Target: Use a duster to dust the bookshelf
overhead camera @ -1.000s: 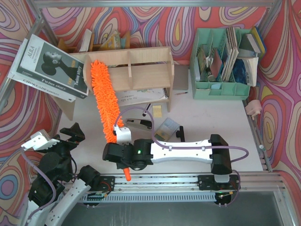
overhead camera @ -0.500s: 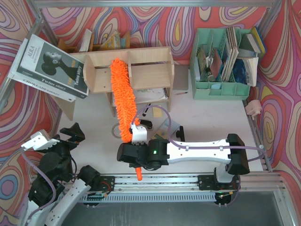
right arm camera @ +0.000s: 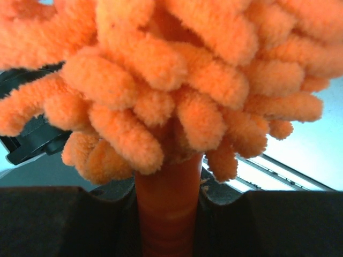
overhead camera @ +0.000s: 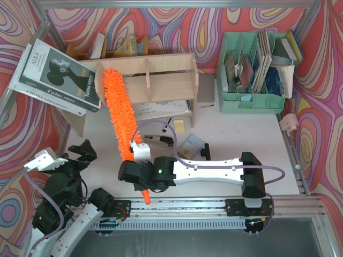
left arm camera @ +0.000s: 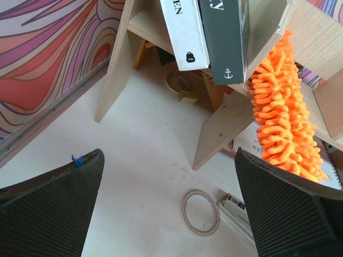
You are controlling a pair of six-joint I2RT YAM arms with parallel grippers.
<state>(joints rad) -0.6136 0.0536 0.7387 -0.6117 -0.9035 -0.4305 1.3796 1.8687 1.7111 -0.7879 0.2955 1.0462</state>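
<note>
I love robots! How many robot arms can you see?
2. The left arm sits folded at the near left corner; the right arm stretches leftward along the near edge, its tool gripping the duster.

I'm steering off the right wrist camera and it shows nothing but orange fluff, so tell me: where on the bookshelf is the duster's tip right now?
Observer: The duster has its tip against the upper tier of the bookshelf, near the left end and left of the first divider.
Operator: Anything close to that spot?
Observer: Yes, a large black and white book stands at the shelf's left end, right beside the tip.
Operator: And the other arm?
Observer: The left pincer is open and empty, down at the near left, well apart from the duster.
</note>
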